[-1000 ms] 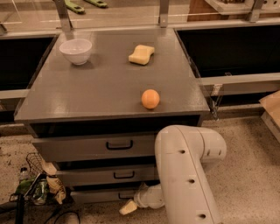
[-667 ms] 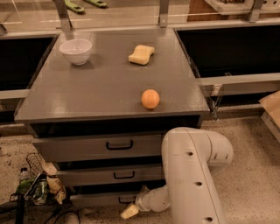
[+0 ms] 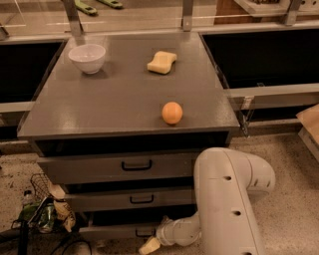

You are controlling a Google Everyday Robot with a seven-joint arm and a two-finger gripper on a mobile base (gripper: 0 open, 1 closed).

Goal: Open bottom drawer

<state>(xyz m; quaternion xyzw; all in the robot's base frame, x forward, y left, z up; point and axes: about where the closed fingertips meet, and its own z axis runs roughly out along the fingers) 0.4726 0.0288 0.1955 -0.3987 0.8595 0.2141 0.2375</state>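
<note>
Starting nearest the camera: gripper (image 3: 149,245), pale tan tip, low at the bottom edge of the view, just below and beside the small black loop handle (image 3: 144,232) of the bottom drawer (image 3: 112,232). Whether it touches the handle is not discernible, but it is spread open.

Arm (image 3: 224,199): white, thick, bent at an elbow to the right of the drawer stack, with the forearm reaching left and down to the gripper.

Bottom drawer: grey matte, with the slimmest front of the three, lowest in the cabinet and just above the speckled floor (image 3: 289,164). Its long axis runs left to right and the front panel faces the camera. The handle sits right of the panel's visible middle.

Wire basket (image 3: 42,199): on the floor left of the cabinet, holding packets. Their print is too small to read.

Middle drawer (image 3: 99,200): grey, black handle, directly above the bottom drawer.

Top drawer (image 3: 79,169): tallest front, widest black handle.

Tabletop (image 3: 109,99): grey, carrying three items well apart. An orange (image 3: 172,112) sits near the front right, a yellow sponge (image 3: 162,62) farther back, and a white bowl (image 3: 87,58) at the back left.

Green objects (image 3: 84,7): beyond the tabletop, on the far surface.
</note>
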